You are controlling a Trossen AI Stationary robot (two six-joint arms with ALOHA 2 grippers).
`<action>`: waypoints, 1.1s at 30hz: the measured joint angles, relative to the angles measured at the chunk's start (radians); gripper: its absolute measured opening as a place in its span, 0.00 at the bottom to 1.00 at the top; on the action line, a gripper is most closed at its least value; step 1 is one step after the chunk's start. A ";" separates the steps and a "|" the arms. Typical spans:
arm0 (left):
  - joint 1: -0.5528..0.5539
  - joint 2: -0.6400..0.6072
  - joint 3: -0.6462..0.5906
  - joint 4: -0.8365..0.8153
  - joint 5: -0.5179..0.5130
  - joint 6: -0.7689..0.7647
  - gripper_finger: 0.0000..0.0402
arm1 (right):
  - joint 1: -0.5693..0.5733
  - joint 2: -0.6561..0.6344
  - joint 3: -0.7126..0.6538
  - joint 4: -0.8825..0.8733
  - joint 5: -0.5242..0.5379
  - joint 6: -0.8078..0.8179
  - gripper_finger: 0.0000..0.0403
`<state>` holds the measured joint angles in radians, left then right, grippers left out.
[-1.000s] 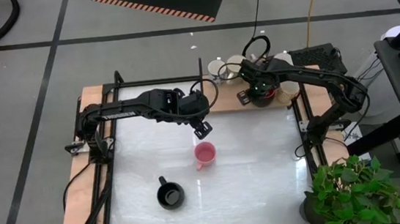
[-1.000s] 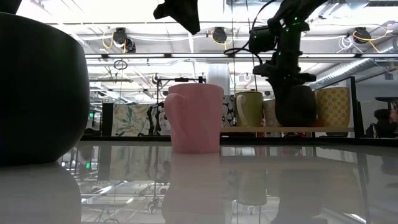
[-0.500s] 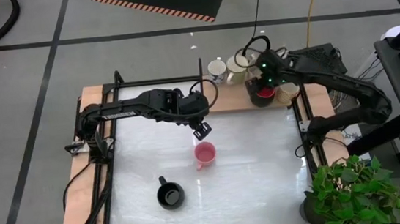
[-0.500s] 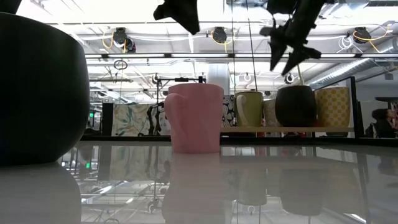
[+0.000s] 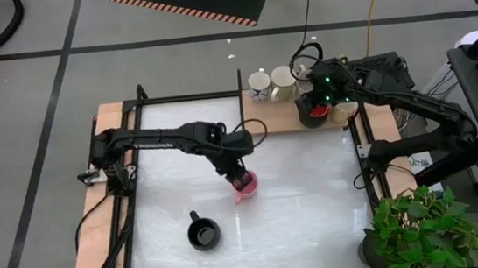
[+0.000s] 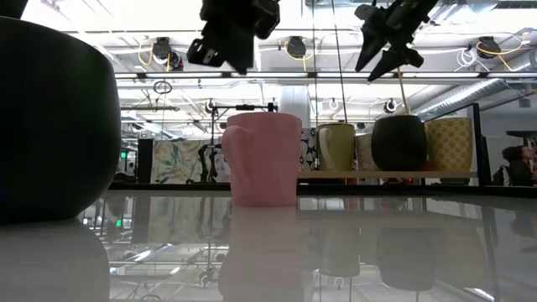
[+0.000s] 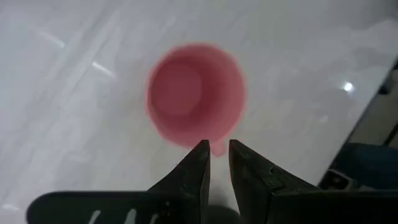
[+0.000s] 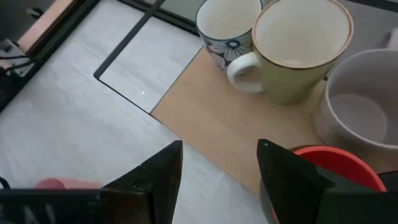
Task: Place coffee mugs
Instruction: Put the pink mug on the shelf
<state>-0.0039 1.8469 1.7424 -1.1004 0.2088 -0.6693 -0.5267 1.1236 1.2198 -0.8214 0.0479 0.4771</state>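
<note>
A pink mug (image 5: 245, 186) (image 6: 264, 159) stands upright on the white table, its handle (image 7: 217, 148) showing between my left fingertips in the left wrist view. My left gripper (image 5: 240, 176) (image 7: 216, 152) hovers straight above it, clear of it in the low view (image 6: 226, 42), with only a narrow gap between its fingers. My right gripper (image 5: 323, 92) (image 8: 217, 162) is half open and hangs (image 6: 386, 42) above the mugs on the wooden board. A mug with a red inside (image 5: 312, 111) (image 8: 339, 165) stands just under it.
A black mug (image 5: 203, 234) (image 6: 50, 117) stands near the table's near edge. On the wooden board (image 8: 217, 112) at the far right stand a white mug with blue marks (image 8: 225, 25), a cream mug (image 8: 301, 46), a pale one (image 8: 360, 112) and a yellowish one (image 6: 449, 143). A potted plant (image 5: 419, 226) stands at the near right corner.
My right gripper was down at the red-inside mug on the board and has risen clear above it; the mug stays standing there. My left gripper has moved toward the table's near edge, from beyond the pink mug to right over it. The pink mug has not moved.
</note>
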 joint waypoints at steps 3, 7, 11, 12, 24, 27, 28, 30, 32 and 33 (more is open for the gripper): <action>-0.025 0.000 -0.028 0.020 -0.003 -0.023 0.16 | 0.006 0.000 0.000 -0.006 -0.001 -0.017 0.50; -0.080 0.000 -0.039 0.103 -0.050 -0.075 0.25 | 0.005 0.004 0.000 0.000 -0.026 -0.047 0.50; -0.124 0.000 -0.039 0.146 -0.143 -0.160 0.40 | 0.005 0.006 0.000 0.003 -0.027 -0.052 0.50; -0.131 0.000 -0.039 0.149 -0.173 -0.185 0.44 | 0.005 0.005 0.000 0.003 -0.032 -0.052 0.50; -0.184 0.097 -0.039 0.228 -0.192 -0.236 0.52 | 0.005 0.006 0.000 0.018 -0.167 -0.049 0.50; -0.201 0.124 -0.039 0.224 -0.181 -0.227 0.52 | 0.009 0.006 0.000 0.035 -0.184 -0.049 0.50; -0.206 0.128 -0.039 0.218 -0.189 -0.222 0.52 | 0.016 0.006 0.000 0.045 -0.184 -0.039 0.50; -0.216 0.134 -0.038 0.212 -0.238 -0.210 0.52 | 0.032 0.003 0.000 0.063 -0.189 -0.012 0.50; -0.223 0.137 -0.038 0.181 -0.296 -0.187 0.52 | 0.050 -0.002 0.000 0.093 -0.207 0.002 0.50; -0.226 0.137 -0.039 0.161 -0.320 -0.182 0.52 | 0.061 -0.004 0.000 0.114 -0.210 0.001 0.50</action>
<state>-0.2299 1.9842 1.7039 -0.9393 -0.1112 -0.8514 -0.4661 1.1196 1.2194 -0.7069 -0.1619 0.4784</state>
